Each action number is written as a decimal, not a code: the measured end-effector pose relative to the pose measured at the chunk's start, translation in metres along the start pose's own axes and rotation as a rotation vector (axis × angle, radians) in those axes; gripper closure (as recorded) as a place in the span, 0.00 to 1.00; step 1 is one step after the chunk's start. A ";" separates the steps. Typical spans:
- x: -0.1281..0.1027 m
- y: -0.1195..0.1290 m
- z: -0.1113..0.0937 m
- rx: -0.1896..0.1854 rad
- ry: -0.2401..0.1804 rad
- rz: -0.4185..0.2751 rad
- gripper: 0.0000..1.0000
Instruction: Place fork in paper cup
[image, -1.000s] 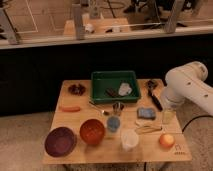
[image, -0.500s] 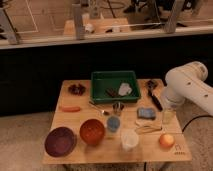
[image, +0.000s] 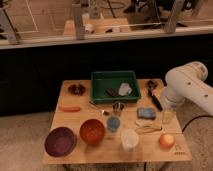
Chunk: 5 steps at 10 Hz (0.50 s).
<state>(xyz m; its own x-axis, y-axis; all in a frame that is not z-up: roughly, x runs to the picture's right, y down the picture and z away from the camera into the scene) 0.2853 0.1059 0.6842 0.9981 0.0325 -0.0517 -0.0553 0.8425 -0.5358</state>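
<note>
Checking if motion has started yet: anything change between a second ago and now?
Nothing visibly changed. The arm hangs by the right edge of the table as before; its gripper is hidden from this view. The fork lies untaken beside the metal cup, and the paper cup stands near the front edge, both where they were.
</note>
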 end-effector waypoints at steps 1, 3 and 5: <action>0.000 0.000 0.000 0.000 0.000 0.000 0.20; -0.001 -0.002 -0.001 -0.004 -0.026 0.007 0.20; 0.002 -0.004 0.000 -0.031 -0.117 0.018 0.20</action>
<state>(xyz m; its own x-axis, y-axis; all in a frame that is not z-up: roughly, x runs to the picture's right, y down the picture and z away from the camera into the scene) 0.2871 0.1025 0.6868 0.9931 0.1117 0.0363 -0.0722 0.8245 -0.5612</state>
